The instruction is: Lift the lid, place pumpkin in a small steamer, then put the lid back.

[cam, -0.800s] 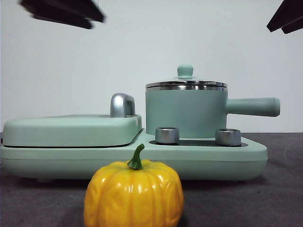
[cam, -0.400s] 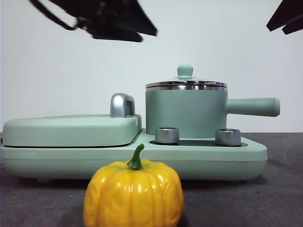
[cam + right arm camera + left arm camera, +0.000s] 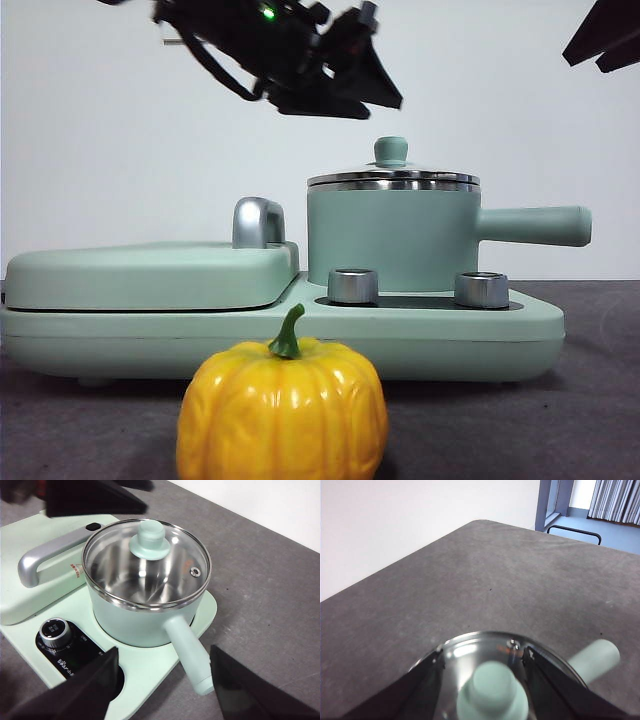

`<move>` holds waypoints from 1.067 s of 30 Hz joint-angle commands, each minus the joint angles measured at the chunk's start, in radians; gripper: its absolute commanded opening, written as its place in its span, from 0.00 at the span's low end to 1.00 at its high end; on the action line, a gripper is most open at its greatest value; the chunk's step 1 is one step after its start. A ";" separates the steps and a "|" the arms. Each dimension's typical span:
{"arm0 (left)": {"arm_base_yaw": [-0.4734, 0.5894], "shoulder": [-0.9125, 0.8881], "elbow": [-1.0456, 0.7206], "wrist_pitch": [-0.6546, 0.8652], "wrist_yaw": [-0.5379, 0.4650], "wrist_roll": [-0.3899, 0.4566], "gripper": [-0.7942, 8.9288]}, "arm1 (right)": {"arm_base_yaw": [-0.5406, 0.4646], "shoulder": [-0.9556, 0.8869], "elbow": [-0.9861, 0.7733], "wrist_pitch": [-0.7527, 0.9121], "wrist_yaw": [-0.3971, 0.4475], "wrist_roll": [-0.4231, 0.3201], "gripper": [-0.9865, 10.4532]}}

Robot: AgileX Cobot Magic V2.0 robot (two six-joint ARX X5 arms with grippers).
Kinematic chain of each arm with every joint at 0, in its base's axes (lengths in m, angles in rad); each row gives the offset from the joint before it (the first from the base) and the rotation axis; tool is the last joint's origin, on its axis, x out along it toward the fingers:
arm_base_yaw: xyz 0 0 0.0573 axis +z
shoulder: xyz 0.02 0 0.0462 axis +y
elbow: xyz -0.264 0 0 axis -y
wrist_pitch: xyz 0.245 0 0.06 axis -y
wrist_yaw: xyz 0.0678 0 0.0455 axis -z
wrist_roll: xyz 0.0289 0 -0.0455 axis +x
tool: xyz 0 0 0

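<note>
Hovering over lid: left gripper, fingers apart; pumpkin before cooker.

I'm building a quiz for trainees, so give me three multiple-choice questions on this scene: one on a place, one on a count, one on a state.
1. Where is the pumpkin?
A. in the small steamer
B. on the table in front of the cooker
C. in a claw

2. How many steel dials show on the cooker's front?
A. two
B. one
C. four

3. How is the lid?
A. lifted off
B. lying on the table
C. closed on the small steamer

Answers: 1 B, it sits on grey cloth before the cooker. 2 A, two dials in the front view. 3 C, rim seated; the open left claw is only nearing the knob.
</note>
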 commanded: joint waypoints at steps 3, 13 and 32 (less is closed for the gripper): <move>-0.019 0.075 0.063 0.003 -0.001 -0.002 0.34 | 0.003 0.005 0.019 0.008 0.001 0.011 0.34; -0.023 0.097 0.064 -0.056 -0.002 0.004 0.34 | 0.003 0.005 0.019 0.008 0.006 0.011 0.34; -0.023 0.106 0.064 -0.056 -0.002 0.004 0.09 | 0.003 0.005 0.019 0.007 0.006 0.011 0.34</move>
